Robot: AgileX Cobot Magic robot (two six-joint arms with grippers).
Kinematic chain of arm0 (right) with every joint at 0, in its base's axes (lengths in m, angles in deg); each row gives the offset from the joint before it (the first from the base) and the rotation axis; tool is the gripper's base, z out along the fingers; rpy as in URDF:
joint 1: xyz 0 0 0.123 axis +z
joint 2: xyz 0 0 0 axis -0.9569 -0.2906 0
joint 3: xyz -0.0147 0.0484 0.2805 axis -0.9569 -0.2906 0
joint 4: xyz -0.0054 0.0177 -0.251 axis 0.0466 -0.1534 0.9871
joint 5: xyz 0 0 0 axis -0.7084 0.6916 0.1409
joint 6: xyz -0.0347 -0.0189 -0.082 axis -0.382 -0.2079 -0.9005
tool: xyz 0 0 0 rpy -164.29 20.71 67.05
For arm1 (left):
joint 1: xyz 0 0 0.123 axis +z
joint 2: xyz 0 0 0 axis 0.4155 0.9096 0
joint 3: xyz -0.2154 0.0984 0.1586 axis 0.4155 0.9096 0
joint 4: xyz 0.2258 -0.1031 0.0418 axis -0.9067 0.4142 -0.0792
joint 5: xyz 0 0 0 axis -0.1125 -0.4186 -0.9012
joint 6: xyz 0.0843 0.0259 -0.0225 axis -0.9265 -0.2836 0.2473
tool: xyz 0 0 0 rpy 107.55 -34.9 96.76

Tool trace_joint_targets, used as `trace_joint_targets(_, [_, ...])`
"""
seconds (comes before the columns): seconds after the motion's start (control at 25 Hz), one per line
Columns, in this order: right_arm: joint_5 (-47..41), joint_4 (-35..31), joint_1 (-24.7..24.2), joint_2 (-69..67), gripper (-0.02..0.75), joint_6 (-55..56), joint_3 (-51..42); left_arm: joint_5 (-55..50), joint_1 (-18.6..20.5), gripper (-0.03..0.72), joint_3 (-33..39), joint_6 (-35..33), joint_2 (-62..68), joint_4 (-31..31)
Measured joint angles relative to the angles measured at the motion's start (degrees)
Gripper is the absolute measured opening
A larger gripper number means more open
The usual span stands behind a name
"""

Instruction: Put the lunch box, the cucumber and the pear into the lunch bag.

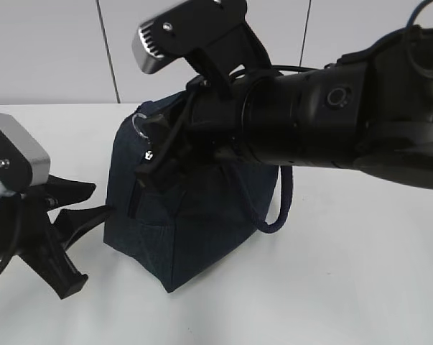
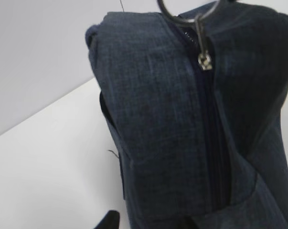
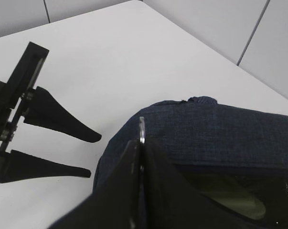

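The navy lunch bag [image 1: 194, 215] stands on the white table, and its side fills the left wrist view [image 2: 182, 133]. My right gripper [image 3: 141, 143] is shut on the zipper's silver ring pull [image 3: 141, 128] at the bag's top left corner [image 1: 139, 123]. The bag's top is partly open behind it, and a pale green lunch box lid [image 3: 229, 198] shows inside. My left gripper [image 1: 92, 244] is open and empty, its fingertips [image 3: 97, 137] close to the bag's lower left side. The cucumber and the pear are out of view.
The bag's dark cord handle [image 1: 281, 208] hangs down its right side. The zipper slider [image 2: 205, 59] sits near the top of the closed side zip. A grey panelled wall [image 1: 58, 50] runs behind the white table [image 1: 345, 287].
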Motion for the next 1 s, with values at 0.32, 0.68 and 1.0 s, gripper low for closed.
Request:
trace_joint_targets(0.32, [0.0, -0.1, 0.0, 0.0, 0.0, 0.0, 0.0, 5.9, 0.0, 0.233, 0.0, 0.2, 4.2, -0.7])
trace_joint_targets(0.68, [-0.3, -0.1, 0.0, 0.0, 0.0, 0.1, 0.0, 10.0, 0.0, 0.055, 0.0, 0.3, 10.2, -2.9])
trace_joint_targets(1.0, [-0.3, -0.1, 0.0, -0.1, 0.0, 0.1, 0.0, 8.8, 0.0, 0.009, -0.1, 0.3, 11.0, -2.0])
